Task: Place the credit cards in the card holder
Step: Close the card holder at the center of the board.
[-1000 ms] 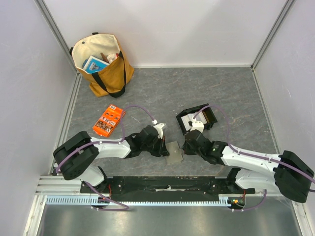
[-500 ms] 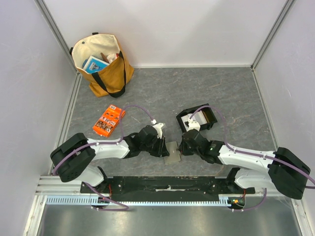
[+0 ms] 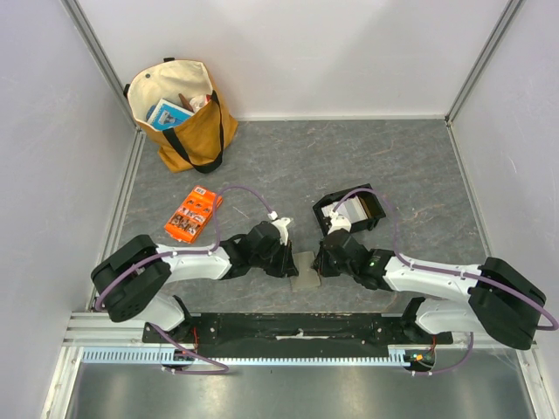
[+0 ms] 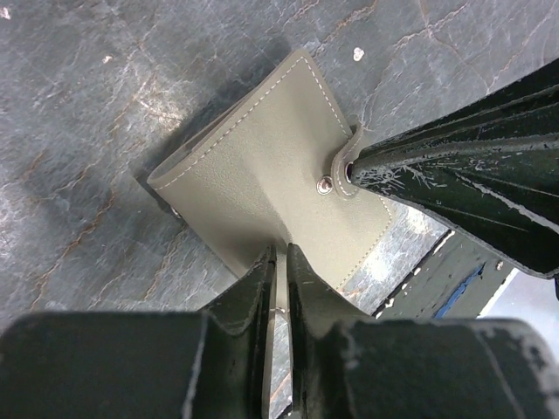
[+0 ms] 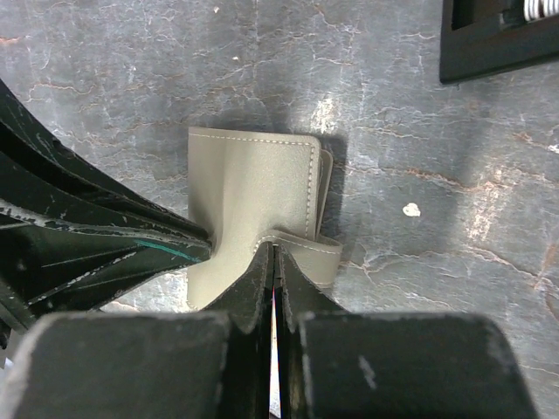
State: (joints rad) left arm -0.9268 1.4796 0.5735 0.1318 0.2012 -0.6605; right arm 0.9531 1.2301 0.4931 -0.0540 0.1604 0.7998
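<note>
The olive-grey card holder (image 3: pixel 306 270) lies folded on the table between both grippers. My left gripper (image 3: pixel 289 263) meets its left edge; in the left wrist view the nearly shut jaws (image 4: pixel 278 253) pinch the holder's (image 4: pixel 262 175) near edge. My right gripper (image 3: pixel 320 263) comes from the right, shut on the strap tab (image 4: pixel 343 162) next to the snap stud (image 4: pixel 325 183). From the right wrist, the tips (image 5: pixel 275 249) meet the strap on the holder (image 5: pixel 253 183). The credit cards (image 3: pixel 333 212) show white in the black tray (image 3: pixel 367 207).
An orange printed packet (image 3: pixel 192 215) lies behind the left arm. A tan tote bag (image 3: pixel 179 113) with items inside stands at the back left corner. The black tray's corner (image 5: pixel 498 39) shows at the top right of the right wrist view. Walls enclose the table.
My right gripper has moved left, up to the card holder's right side. The left gripper stays at the holder's left edge. The holder has shifted slightly.
</note>
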